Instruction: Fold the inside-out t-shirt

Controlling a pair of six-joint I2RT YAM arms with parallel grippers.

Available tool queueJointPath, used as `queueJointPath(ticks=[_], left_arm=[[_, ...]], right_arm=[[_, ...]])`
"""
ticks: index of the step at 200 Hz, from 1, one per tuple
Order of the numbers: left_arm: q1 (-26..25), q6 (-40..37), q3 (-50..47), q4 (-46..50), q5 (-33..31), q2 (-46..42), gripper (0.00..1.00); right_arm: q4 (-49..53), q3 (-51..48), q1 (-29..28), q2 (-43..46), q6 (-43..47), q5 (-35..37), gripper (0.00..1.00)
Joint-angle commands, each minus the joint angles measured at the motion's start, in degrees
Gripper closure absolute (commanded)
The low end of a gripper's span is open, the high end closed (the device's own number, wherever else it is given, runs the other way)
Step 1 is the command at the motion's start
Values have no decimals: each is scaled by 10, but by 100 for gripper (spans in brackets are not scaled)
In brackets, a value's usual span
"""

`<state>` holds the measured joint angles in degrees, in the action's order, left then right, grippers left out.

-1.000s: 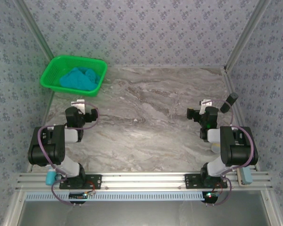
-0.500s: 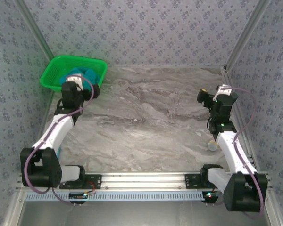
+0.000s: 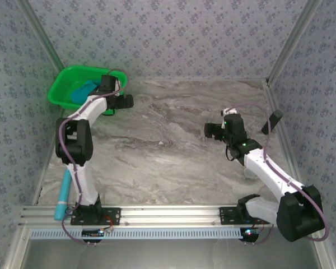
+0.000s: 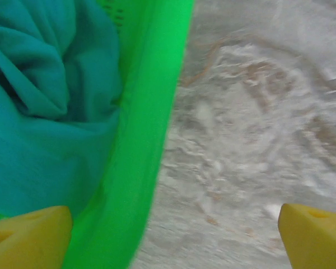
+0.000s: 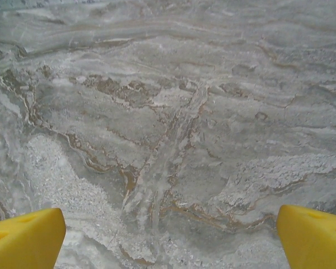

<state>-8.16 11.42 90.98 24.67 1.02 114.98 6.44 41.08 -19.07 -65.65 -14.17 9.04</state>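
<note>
Currently the t-shirt [image 3: 83, 92] is seen bunched inside the green basket [image 3: 63, 78] at the eleven o'clock corner of the table [image 3: 173, 162]. The left gripper [image 3: 121, 103] is held at the basket's four o'clock rim, fingers spread wide. The right gripper [image 3: 211, 130], likewise spread apart, is poised over bare table toward three o'clock.
</note>
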Motion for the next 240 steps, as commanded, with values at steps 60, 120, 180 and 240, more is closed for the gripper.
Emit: queueJointPath(ticks=[60, 120, 180, 240], left_arm=[[-15, 5, 95, 111, -85, -41, 0], [68, 112, 286, 165, -133, 86, 2], [71, 103, 504, 257, -168, 282, 0], [65, 65, 600, 298, -154, 257, 100]], right_arm=[[62, 64, -4, -5, 12, -12, 2], [48, 80, -8, -27, 20, -35, 2], [46, 120, -23, -51, 17, -62, 2], [83, 165, -47, -18, 22, -49, 7]])
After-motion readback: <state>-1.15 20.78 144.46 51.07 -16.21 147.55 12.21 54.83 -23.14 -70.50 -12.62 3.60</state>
